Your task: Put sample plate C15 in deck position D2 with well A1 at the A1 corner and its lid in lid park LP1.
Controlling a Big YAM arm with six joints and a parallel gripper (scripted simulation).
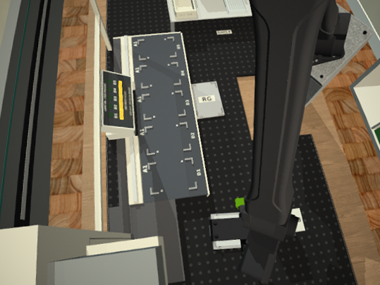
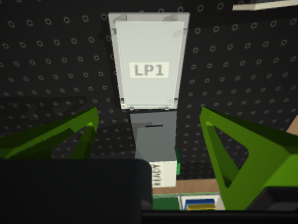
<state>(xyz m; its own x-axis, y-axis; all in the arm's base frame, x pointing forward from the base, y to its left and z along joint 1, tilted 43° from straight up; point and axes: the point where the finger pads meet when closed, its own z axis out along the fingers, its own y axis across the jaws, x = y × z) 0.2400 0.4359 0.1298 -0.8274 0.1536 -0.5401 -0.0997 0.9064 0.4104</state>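
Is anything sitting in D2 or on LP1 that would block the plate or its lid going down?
Nothing visible in D2, but a clear lid already lies on LP1. The brackets of D2 enclose only bare deck surface, and LP1 shows a clear lid between its posts. The end effector hangs open and empty near LP1.
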